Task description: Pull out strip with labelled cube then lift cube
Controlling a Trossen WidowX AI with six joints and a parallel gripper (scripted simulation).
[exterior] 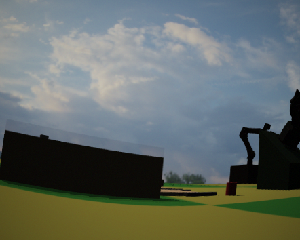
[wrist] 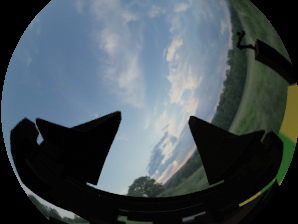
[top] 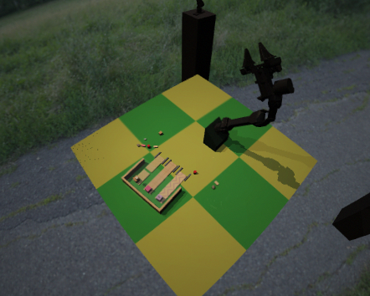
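From my station, the dark pointed jaws (top: 254, 49) are wide apart with nothing between them, up over the green-and-yellow checkered counter (top: 195, 98) (exterior: 91, 220); and there's the low wooden-walled tray (top: 143, 195), three flat tan strips inside, a small pink cube (top: 148, 189) at the far end of the middle strip (top: 161, 176), whose label I can't make out

The tray (top: 143, 195) looks like pale wood, and its middle strip (top: 163, 176) like smooth, matt wood. The worktop (top: 188, 255) (exterior: 91, 217) appears smooth and matt. The claw (top: 255, 56) (wrist: 156, 117) has a dark, dull finish. The road (top: 42, 234) is rough asphalt.
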